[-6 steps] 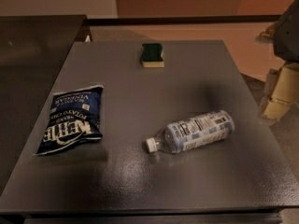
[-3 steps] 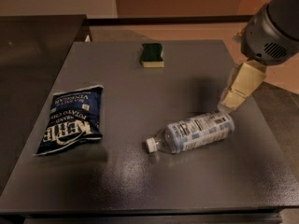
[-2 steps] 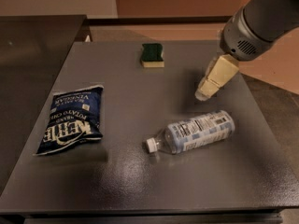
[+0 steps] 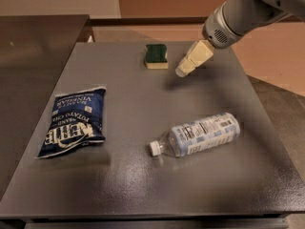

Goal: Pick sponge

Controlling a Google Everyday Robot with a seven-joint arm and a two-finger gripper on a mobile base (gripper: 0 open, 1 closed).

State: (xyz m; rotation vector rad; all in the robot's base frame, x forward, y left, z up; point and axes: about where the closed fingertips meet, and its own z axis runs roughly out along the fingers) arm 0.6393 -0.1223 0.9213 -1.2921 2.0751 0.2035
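The sponge (image 4: 156, 56) lies flat near the far edge of the dark grey table (image 4: 143, 185), dark green top up, pale yellow base below. My gripper (image 4: 182, 72), cream-coloured on a grey arm coming in from the upper right, hangs above the table just right of the sponge, a small gap apart from it. It holds nothing.
A blue Kettle chip bag (image 4: 72, 121) lies at the left of the table. A clear plastic water bottle (image 4: 198, 134) lies on its side right of centre, white cap pointing left. A second dark counter (image 4: 33, 56) adjoins on the left.
The arm has swung in from the right edge and moved left and towards the far side, from above the bottle to beside the sponge. The objects have not moved.
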